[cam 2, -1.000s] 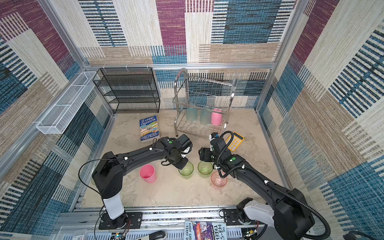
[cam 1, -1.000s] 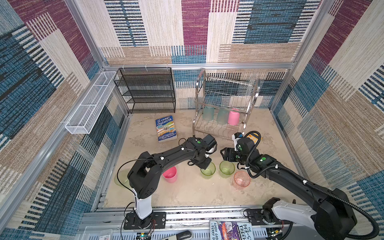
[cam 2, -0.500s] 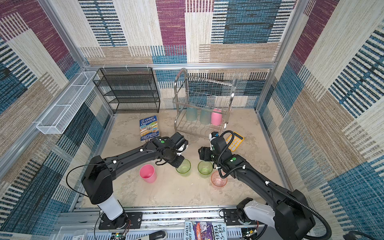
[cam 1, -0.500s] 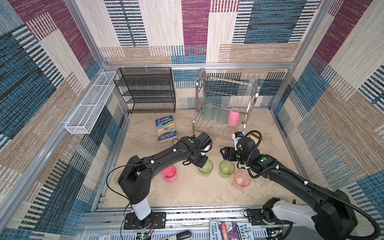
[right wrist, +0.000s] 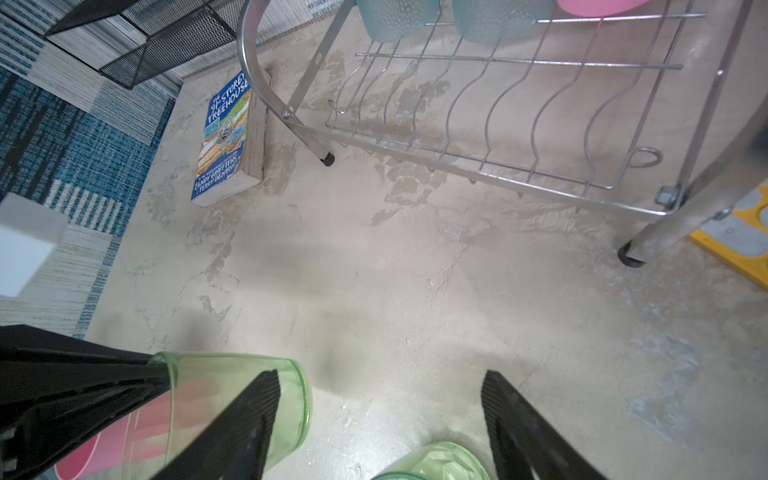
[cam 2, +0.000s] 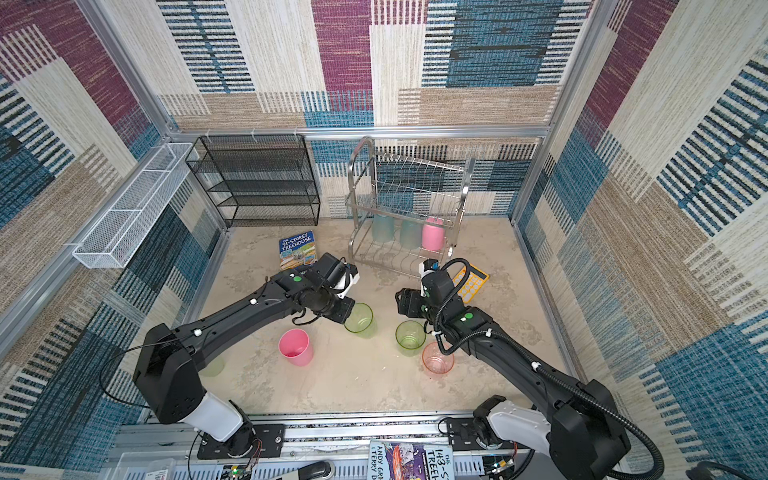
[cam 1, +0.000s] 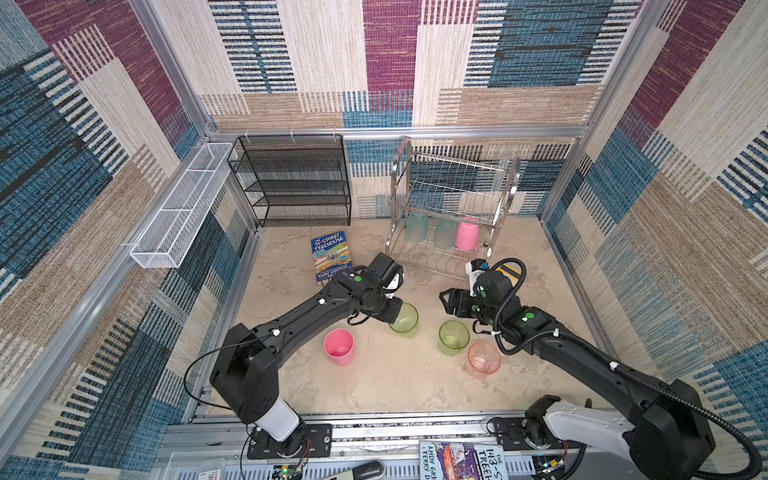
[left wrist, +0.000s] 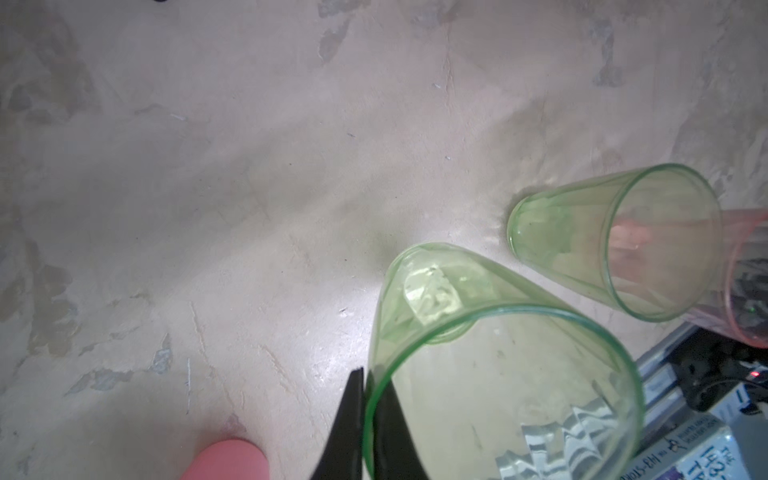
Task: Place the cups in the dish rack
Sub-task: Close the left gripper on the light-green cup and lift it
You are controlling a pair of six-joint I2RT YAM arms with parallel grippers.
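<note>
**The left claw (left wrist: pixel 368 380) pinches the first green cup (cam 1: pixel 404 318) near the dish rack (cam 1: pixel 514 178)**

The left claw is pressed together on the rim of the first green cup, with one finger inside and one outside. This cup is in front of the dish rack, toward the rack's left side.

The right claw (right wrist: pixel 378 395) is spread wide and holds nothing. It hangs in front of the rack's right foot.

A second green cup (cam 1: pixel 454 337) stands in front of the rack too, a bit farther out. A salmon cup (cam 1: pixel 484 359) stands just beside it, farther still from the rack. A pink floor cup (cam 1: pixel 339 347) stands far out from the rack's left side.

Inside the rack, under its top shelf, sit two teal cups (cam 1: pixel 416 226) and a pink rack cup (cam 1: pixel 467 237) in a row. A book (cam 1: pixel 330 257) lies near the rack's left foot.
</note>
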